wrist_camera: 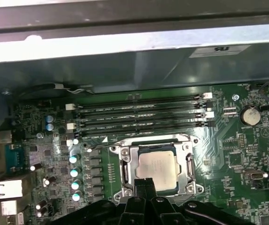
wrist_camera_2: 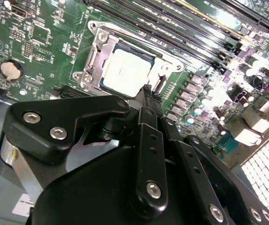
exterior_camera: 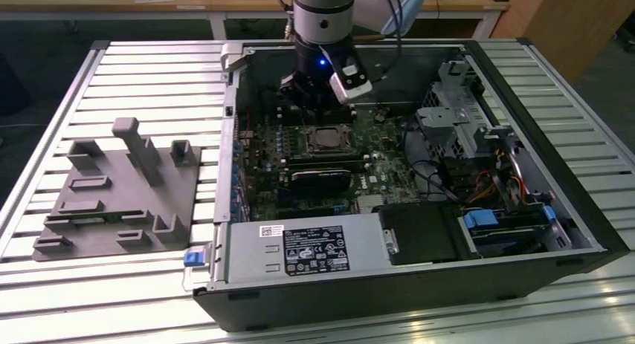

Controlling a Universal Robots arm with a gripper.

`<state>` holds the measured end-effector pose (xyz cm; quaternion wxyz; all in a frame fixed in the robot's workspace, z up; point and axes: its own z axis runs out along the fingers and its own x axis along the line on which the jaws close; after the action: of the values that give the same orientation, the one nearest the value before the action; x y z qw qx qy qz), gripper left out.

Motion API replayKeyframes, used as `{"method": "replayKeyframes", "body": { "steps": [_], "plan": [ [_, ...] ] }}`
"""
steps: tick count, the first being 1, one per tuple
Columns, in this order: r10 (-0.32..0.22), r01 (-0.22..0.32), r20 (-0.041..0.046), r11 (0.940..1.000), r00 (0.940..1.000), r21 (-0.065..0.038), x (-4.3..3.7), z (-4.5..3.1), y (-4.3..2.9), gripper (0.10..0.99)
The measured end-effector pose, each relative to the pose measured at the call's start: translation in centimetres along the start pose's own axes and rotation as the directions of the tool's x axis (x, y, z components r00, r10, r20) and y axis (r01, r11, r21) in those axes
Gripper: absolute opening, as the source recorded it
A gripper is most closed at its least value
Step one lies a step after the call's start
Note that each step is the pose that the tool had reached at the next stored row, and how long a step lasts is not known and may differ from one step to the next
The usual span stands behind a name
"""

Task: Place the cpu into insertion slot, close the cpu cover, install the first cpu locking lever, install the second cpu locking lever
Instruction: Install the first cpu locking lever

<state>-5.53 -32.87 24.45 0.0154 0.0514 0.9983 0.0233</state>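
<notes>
The cpu (wrist_camera: 157, 166) lies flat in the insertion slot (wrist_camera: 187, 174) on the green motherboard, its dull silver top facing up; I also see the cpu (wrist_camera_2: 127, 70) in the second wrist view and the cpu (exterior_camera: 325, 140) in the exterior view. The silvery cpu cover (wrist_camera: 126, 165) lies down around it as a frame, cover (wrist_camera_2: 96, 52). A thin locking lever (wrist_camera: 143, 140) runs along the socket side nearest the memory slots. My gripper (wrist_camera: 144, 183) hovers at the socket's edge, fingers pressed together, nothing visible between them. The black fingertip (wrist_camera_2: 147, 90) sits just beside the chip.
The motherboard sits inside an open computer case (exterior_camera: 230, 62) on a slatted table. Long black memory slots (wrist_camera: 139, 117) lie beside the socket. A silver-grey labelled power-supply box (exterior_camera: 315, 249) and cables (exterior_camera: 486, 180) fill the case's near and right parts. A grey fixture plate (exterior_camera: 119, 195) stands at the exterior view's left.
</notes>
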Motion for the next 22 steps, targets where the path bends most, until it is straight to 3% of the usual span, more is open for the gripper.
{"method": "replayKeyframes", "body": {
  "steps": [22],
  "plan": [
    [0.000,0.000,0.0000,1.0000,1.0000,0.000,2.34,-0.08,-0.24,0.106]
  ]
}}
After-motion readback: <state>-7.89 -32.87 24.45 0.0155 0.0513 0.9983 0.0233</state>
